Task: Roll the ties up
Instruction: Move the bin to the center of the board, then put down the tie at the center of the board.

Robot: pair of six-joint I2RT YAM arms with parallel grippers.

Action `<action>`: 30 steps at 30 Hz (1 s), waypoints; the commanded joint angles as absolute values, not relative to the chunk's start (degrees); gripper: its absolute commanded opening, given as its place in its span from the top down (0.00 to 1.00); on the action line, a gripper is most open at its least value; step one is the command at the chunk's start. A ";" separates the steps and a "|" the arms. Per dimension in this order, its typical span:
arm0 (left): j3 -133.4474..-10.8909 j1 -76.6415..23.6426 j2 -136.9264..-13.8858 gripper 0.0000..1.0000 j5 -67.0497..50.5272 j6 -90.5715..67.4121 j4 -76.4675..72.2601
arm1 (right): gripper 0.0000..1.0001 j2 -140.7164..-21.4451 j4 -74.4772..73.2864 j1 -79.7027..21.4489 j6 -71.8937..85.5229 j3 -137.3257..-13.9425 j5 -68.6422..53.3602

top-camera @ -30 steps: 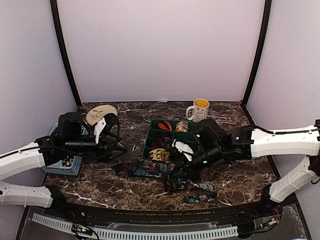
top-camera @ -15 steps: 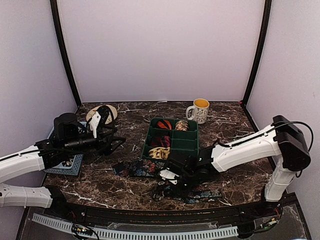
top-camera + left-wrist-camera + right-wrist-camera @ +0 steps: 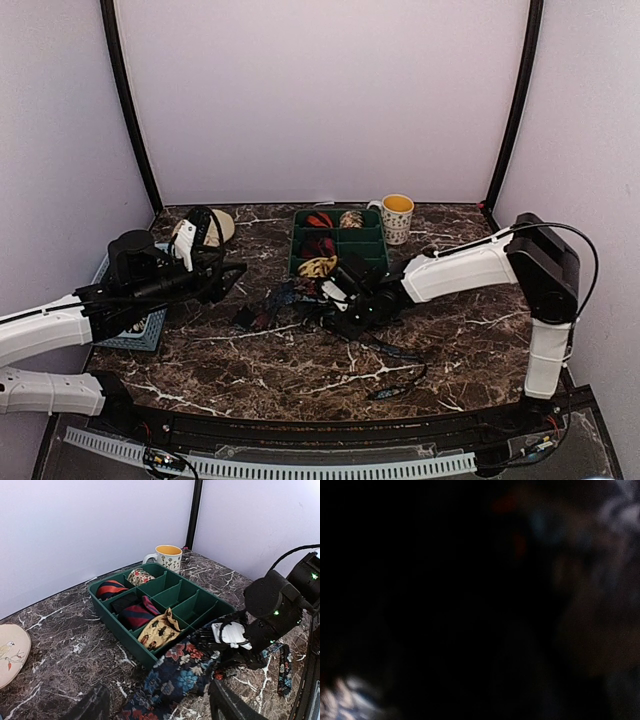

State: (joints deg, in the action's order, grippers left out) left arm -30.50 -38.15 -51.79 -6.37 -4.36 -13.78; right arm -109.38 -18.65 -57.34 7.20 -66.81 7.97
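At far centre of the marbled table: green divided tray, with a mug just right of its far corner. Holds four rolled ties:
- Red-black striped coil in the far-left compartment.
- Cream flowered coil in the compartment right of that.
- Dark red-striped coil one compartment nearer on the left side.
- Tan coil with small beetles at the near-left corner.

Just near of the tray, lying against its near-left corner: unrolled dark flowered tie, bunched and spread on the marble, with its narrow tail trailing off to the near right.

Down on that tie towards its right part: right gripper, arm stretched in from the right. Cannot tell how its jaws stand, whether together, apart or clamped on cloth. Right wrist view almost wholly black and blurred, with only smears of pattern at the edges.

To the left, near the tie's left end: left gripper, aimed towards the tray, jaws wide apart.

Beyond it at far left: round cream plate with a bird drawn on it.
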 commanded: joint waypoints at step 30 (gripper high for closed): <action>-35.84 -28.88 -62.17 0.28 7.69 -21.38 -6.15 | 1.00 -120.93 -16.58 -63.34 8.55 -95.65 -14.38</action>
State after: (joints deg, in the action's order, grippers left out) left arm -33.47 -32.93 -62.89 3.55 -14.59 -11.44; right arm -110.41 -16.73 -63.35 5.63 -82.98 -17.80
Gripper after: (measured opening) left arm 0.729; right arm 0.017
